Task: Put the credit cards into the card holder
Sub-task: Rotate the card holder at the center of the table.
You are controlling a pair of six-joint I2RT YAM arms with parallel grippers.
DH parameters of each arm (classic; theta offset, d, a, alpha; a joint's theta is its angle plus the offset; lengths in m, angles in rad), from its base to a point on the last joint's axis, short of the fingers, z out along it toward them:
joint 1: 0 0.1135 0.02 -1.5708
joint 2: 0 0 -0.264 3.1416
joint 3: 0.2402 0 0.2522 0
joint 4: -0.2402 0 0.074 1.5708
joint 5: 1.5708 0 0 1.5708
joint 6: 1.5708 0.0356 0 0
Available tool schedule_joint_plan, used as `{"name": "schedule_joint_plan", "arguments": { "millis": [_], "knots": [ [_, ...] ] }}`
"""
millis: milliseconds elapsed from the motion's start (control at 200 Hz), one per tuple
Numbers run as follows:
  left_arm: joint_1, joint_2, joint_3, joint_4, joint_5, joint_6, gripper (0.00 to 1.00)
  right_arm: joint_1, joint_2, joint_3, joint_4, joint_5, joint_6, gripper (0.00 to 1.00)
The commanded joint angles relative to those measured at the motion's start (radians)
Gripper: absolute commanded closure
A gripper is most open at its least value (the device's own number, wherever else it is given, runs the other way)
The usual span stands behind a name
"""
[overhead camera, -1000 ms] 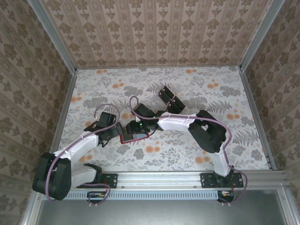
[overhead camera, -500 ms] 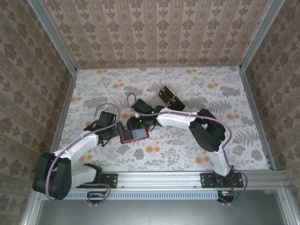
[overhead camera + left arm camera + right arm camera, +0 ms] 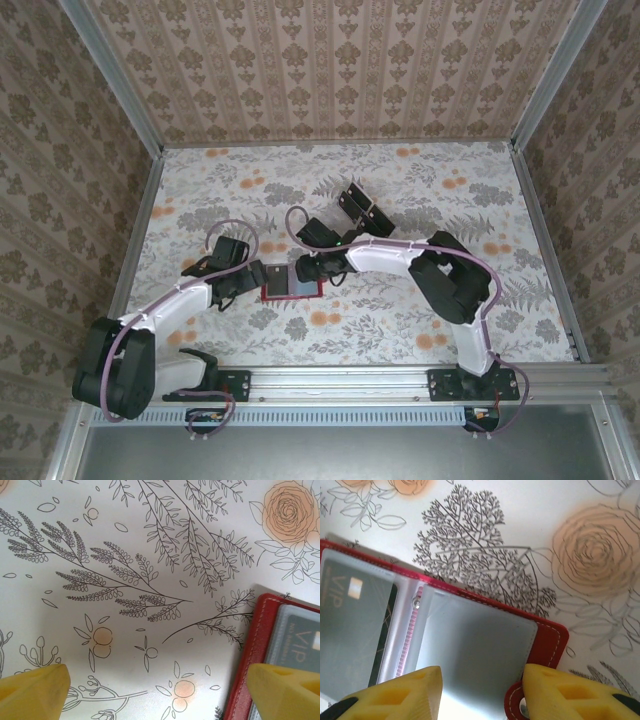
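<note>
Red card holder (image 3: pixel 287 287) lies open on the tabletop, left of centre, toward the near edge. From above, the right gripper (image 3: pixel 480 695) hides its far part, jaws half apart over the right leaf, contact unclear. One credit card (image 3: pixel 350 620) shows dimly through a sleeve. The left gripper (image 3: pixel 159 690) gapes wide, empty. Since a second ago the right gripper has shifted right and the holder lies squarer.
</note>
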Motion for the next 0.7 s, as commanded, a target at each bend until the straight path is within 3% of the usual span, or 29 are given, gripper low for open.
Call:
{"name": "schedule_joint_plan", "arguments": {
  "millis": [0,320,695],
  "knots": [
    [0.000,0.012,0.033,0.008,0.014,0.033,0.00,0.001,-0.047,-0.069,-0.022,0.019,0.051,0.51],
    [0.002,0.056,0.062,0.016,0.039,0.081,0.00,0.027,-0.152,-0.135,0.024,0.006,0.147,0.52],
    [-0.013,-0.023,0.028,0.011,0.069,0.072,0.00,0.024,-0.213,-0.016,-0.061,0.020,0.066,0.49]
  ]
}}
